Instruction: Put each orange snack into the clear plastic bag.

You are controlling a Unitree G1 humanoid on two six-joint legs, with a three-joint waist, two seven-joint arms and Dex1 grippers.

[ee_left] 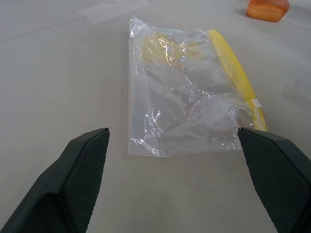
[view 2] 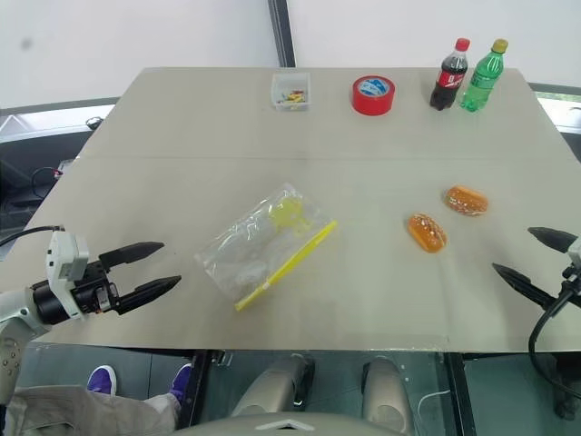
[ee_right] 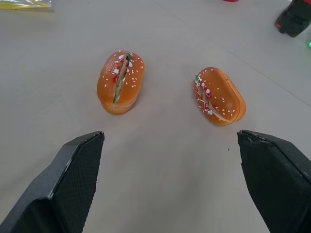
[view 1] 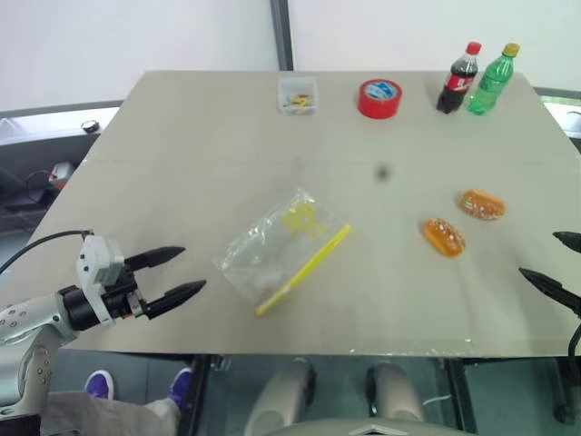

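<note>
- I judge the task is at its very start: both orange snacks lie on the table (view 1: pixel 182 136), outside the clear plastic bag (view 1: pixel 277 254), and nothing is held.
- My left gripper (view 1: pixel 182 274) hangs over the near left edge with its fingers spread wide and empty, pointing toward the bag, which lies flat in the middle of the table, well apart from the fingertips.
- The bag's yellow sealing strip (view 1: pixel 304 270) runs along the edge that faces the snacks; in the left wrist view the bag looks crumpled, and I cannot tell whether the mouth is open.
- My right gripper (view 2: pixel 534 261) sits at the near right edge, fingers also spread and empty, aimed at the snacks.
- The nearer snack (view 1: pixel 443 237) and the farther snack (view 1: pixel 481 204) lie just beside each other, apart, to the right of the bag.
- Next, I think, the right gripper must reach forward and close on the nearer snack across its narrow width, while the left pins or lifts the bag at the strip so the mouth gapes.
- The red tape roll (view 1: pixel 379 97), the small clear box (view 1: pixel 298 94) and the two bottles (view 1: pixel 477 78) stand along the far edge, out of the way.
</note>
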